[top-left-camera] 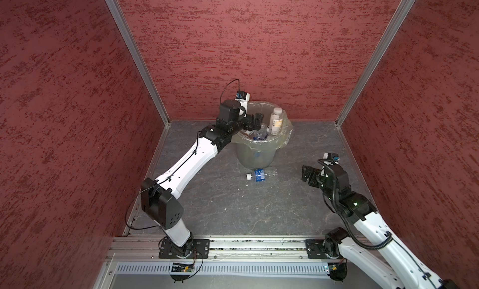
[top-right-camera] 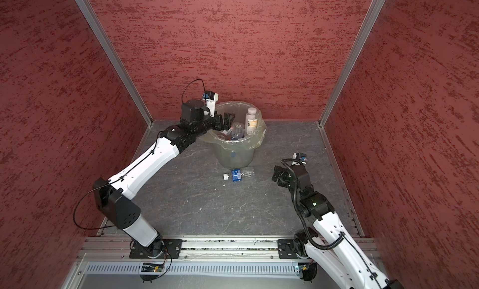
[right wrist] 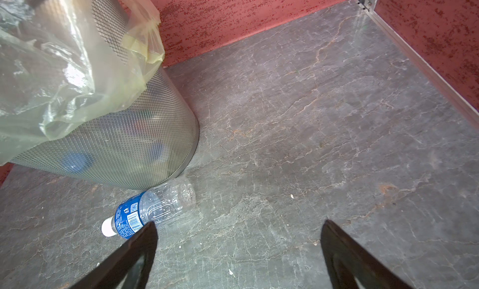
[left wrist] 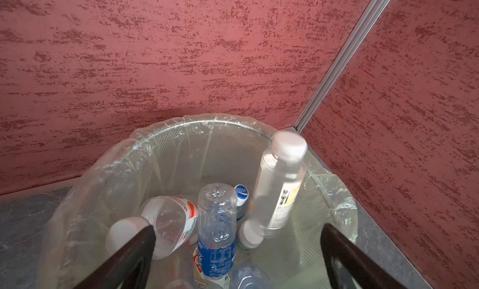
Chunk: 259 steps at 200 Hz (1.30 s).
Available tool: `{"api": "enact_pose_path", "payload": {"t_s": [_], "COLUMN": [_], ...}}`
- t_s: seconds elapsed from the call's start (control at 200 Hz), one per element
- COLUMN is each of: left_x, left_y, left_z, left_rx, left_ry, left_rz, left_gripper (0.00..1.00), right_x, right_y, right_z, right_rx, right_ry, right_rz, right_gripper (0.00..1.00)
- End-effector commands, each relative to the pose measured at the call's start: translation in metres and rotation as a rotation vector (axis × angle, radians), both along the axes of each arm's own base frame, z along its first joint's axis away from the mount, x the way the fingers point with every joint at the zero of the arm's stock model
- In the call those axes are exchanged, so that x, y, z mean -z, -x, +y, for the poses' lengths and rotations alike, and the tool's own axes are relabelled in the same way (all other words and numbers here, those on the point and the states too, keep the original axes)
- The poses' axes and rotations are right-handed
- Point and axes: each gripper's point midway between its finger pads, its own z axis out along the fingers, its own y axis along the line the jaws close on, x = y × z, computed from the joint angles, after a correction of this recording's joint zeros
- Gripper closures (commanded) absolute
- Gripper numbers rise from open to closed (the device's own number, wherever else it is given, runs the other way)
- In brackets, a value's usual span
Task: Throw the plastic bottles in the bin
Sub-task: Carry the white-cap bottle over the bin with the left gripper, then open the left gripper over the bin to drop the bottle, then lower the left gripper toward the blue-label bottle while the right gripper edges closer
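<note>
Red speckled walls (top-left-camera: 233, 54) box in a grey stone-look floor (top-left-camera: 233, 210). Over the bin (top-left-camera: 255, 155) the left gripper (left wrist: 237, 228) hangs with jaws spread wide, holding nothing. Below it other bottles (left wrist: 216, 223) lie piled inside, and a white-capped bottle (left wrist: 282, 186), blurred, drops into the bin. Low over the floor, the right gripper (right wrist: 239, 225) is wide and empty, near a blue-labelled bottle (right wrist: 153, 212) lying just beside the bin's base.

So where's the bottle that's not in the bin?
In both top views the blue-label bottle lies on the floor just in front of the bin, near the middle.
</note>
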Motion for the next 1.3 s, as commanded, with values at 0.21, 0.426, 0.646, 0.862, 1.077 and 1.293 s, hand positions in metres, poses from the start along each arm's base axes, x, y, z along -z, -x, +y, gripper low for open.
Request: {"api": "enact_pose_path", "payload": {"t_s": [0.21, 0.426, 0.646, 0.862, 1.077, 1.293], "left_x": [-0.061, -0.074, -0.06, -0.034, 0.0, 0.04], "left_y": [0.046, 0.07, 0.092, 0.107, 0.119, 0.13], "left_z": [0.016, 0.019, 0.026, 0.041, 0.058, 0.063], "left_rx": [0.023, 0.045, 0.04, 0.009, -0.026, -0.025], "left_ry": [0.091, 0.097, 0.096, 0.072, 0.041, 0.023], "left_rz": [-0.168, -0.207, -0.2, -0.164, -0.109, -0.043], "left_gripper": [0.01, 0.01, 0.01, 0.01, 0.01, 0.01], "right_x": [0.004, 0.004, 0.002, -0.002, -0.008, -0.007], "right_y": [-0.007, -0.009, -0.013, -0.018, -0.017, -0.017], "right_z": [0.007, 0.017, 0.031, 0.039, 0.05, 0.071], "right_rx": [-0.021, -0.066, -0.141, -0.181, -0.224, -0.27], "right_ry": [-0.017, -0.037, -0.041, -0.031, -0.023, 0.029], "right_rz": [0.017, 0.021, 0.035, 0.032, 0.004, 0.017], "right_gripper": [0.01, 0.01, 0.01, 0.01, 0.01, 0.01]}}
